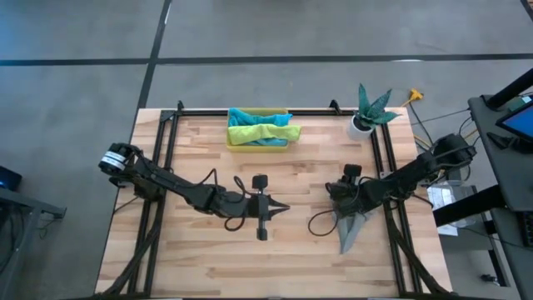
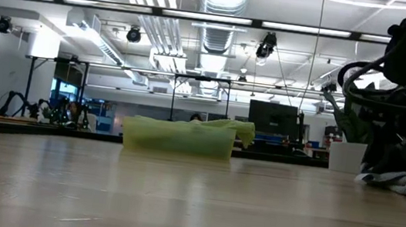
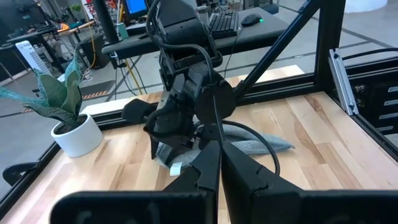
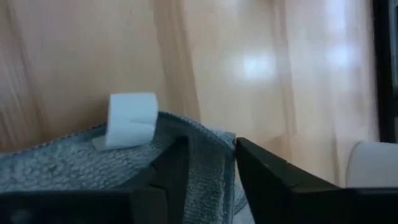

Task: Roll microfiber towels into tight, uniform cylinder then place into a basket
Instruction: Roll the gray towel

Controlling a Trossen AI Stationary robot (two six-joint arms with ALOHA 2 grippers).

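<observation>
the soft grey microfiber towel [image 1: 350,231] lies bunched into a long wedge on the pale wooden desk [image 1: 208,258], near its five o'clock corner. it looks light, limp and a little grippy, likely to sag or unroll unless taken at a folded edge near its white tag [image 4: 130,119]. the right hand [image 4: 208,163] sits on it, fingers closing around a fold of cloth. the left hand [image 1: 283,207], pressed together and empty, rests mid-desk. the translucent yellow plastic basket [image 1: 258,147] at twelve o'clock already holds teal and lime towels; a white plant pot [image 1: 360,127] stands at two.
</observation>
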